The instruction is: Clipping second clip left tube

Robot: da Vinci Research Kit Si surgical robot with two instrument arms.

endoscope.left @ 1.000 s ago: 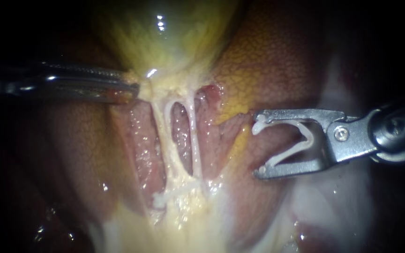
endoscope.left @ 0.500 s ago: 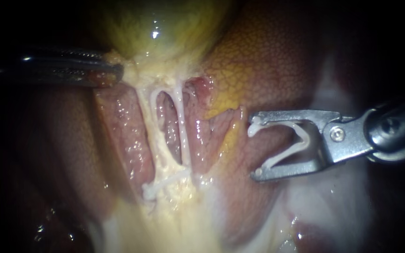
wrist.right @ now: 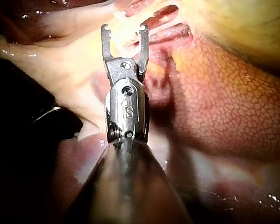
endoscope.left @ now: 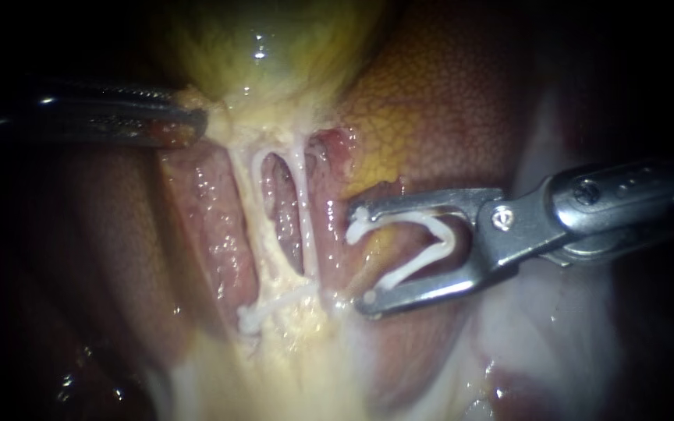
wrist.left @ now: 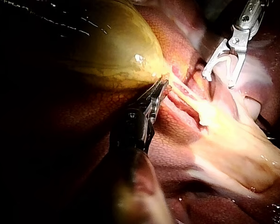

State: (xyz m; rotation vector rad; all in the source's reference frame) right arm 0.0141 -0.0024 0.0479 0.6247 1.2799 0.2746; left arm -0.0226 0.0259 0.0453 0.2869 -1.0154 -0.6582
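Left tube (endoscope.left: 249,209), near right tool (endoscope.left: 363,256), clip (endoscope.left: 445,235) held

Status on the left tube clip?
Left instrument shut on gallbladder. Right instrument holds open clip, short of left tube. Right tube lies between.

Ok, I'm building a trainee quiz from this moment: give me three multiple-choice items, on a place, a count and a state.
1. Where do the jaws of the right instrument stand? A beside the right tube, not touching it; B closed around it; C hidden behind it.
2. How many tubes run down from the gallbladder? A one; B two; C four.
3. Those jaws are: A together, empty; B bent sideways; C wide apart, holding a white clip.
Key: A, tissue shows between them and the tube; B, left tube and right tube lie side by side; C, the clip spans both jaws.
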